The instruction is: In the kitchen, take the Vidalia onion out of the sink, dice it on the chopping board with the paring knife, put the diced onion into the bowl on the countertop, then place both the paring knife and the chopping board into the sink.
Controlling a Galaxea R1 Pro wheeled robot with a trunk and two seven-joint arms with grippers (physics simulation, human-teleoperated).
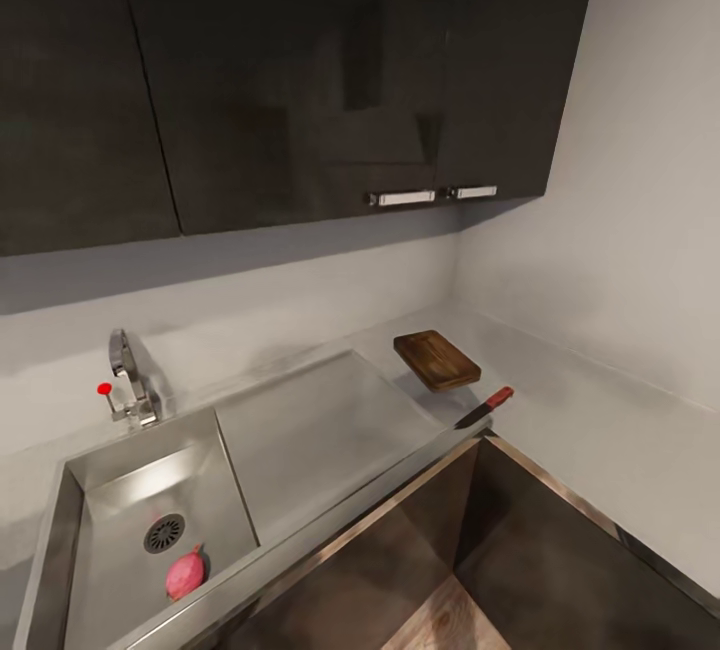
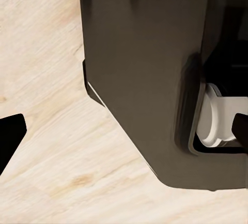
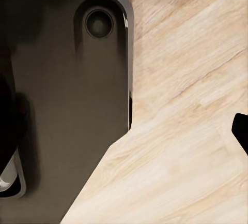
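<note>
Sink [image 1: 95, 585]: a rectangular stainless steel basin set into the countertop at the lower left of the head view; its round drain [image 1: 164, 533] sits near the middle of the floor.
Sink contents: one Vidalia onion [image 1: 185, 573], rendered pinkish red with a pointed tip, lies on the basin floor just beside the drain, on the side nearer the robot.
Faucet [image 1: 130, 385]: curved chrome, standing behind the basin's far rim, with a small red dot on a lever at its side.
Drainboard [image 1: 320, 430]: a flat steel panel adjoining the basin on the right, nothing resting on it.
Countertop [image 1: 590, 430]: grey and glossy, turning an L-shaped corner along the two pale walls.
Chopping board [image 1: 436, 359]: dark brown wood, lying flat on the countertop just past the drainboard's far right corner.
Paring knife [image 1: 485, 408]: flat on the countertop near the front edge, close to the board but apart from it, reddish handle pointing right, dark blade pointing toward the drainboard.
Upper cabinets [image 1: 300, 80]: glossy black doors with two metal handles, hung above the counter.
Left wrist view: pale wood floor [image 2: 46, 146] and the robot's dark base [image 2: 139, 79]; the jaws' spread cannot be told.
Right wrist view: the same floor and dark base [image 3: 67, 105]; the jaws' state cannot be told here either.
</note>
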